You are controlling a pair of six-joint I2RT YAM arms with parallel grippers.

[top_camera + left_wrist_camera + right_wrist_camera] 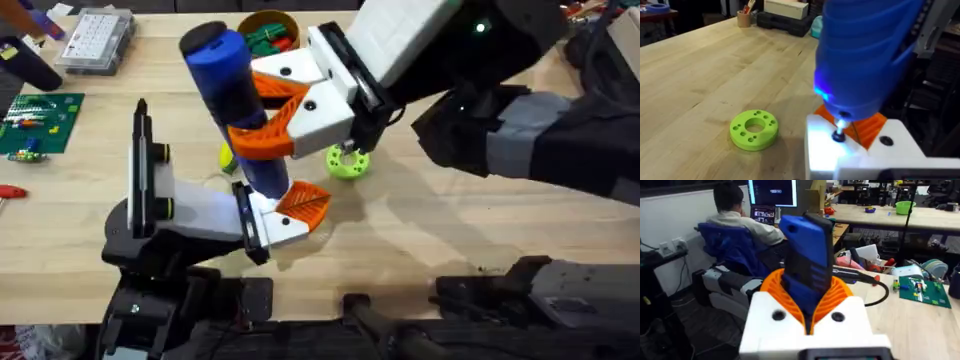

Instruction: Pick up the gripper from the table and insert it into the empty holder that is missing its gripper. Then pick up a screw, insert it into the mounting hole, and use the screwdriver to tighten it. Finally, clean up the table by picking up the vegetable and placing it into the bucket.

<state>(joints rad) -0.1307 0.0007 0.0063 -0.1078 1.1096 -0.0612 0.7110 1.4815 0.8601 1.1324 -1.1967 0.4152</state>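
Note:
My right gripper [258, 112] reaches in from the right and is shut on the blue screwdriver [232, 80], which stands nearly upright; in the right wrist view the screwdriver [807, 265] rises between the orange pads of that gripper [807, 305]. The screwdriver's lit tip rests on a small dark screw [839, 135] set in a white gripper piece [860, 155] with an orange ribbed pad. That piece sits at my left gripper [290, 212], low in the middle. The yellow and green vegetable [228, 157] peeks out behind the screwdriver. The ochre bucket [283, 20] stands at the back.
A lime-green disc with holes [347, 162] [754, 130] lies just right of the work spot. A clear parts box [95, 40] and a green circuit board [35, 120] sit at the far left. A black stand [143, 170] rises beside the left arm.

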